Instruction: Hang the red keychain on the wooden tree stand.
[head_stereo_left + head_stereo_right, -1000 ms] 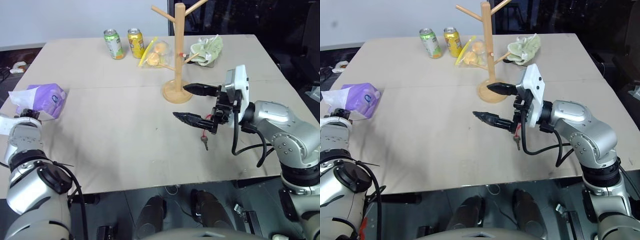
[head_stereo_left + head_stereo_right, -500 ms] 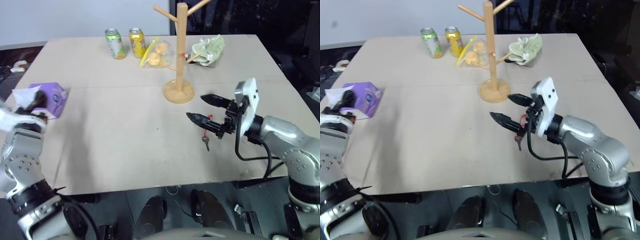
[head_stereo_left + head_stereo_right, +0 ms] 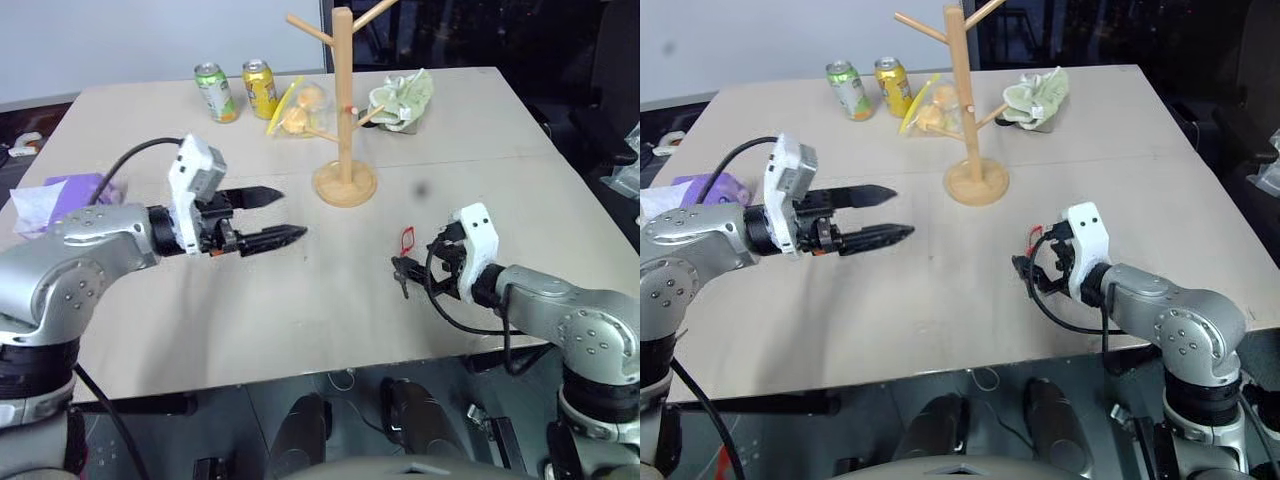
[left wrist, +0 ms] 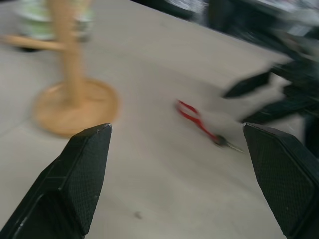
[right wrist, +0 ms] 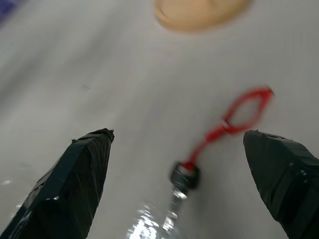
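Both grippers have their black fingers spread wide with nothing between them, so to my eye the job is at the pick-up step, with no grasp made yet. The right gripper [image 5: 177, 186] sits low over the table [image 3: 250, 310], and the red keychain [image 5: 227, 130] lies flat on the tabletop just ahead of it, between its two open fingers as the wrist camera looks along them. The left gripper [image 3: 270, 213] hovers well off to the other side, pointed toward the wooden tree stand [image 3: 343, 100]. The keychain is a thin red strap looped at its far end, with a small dark key at the near end, lying near the stand's round base but clear of it. Next, I'd guess, the right fingers must close on that slim strap; being flat and floppy, it could slip out or dangle awkwardly when lifted to a peg.
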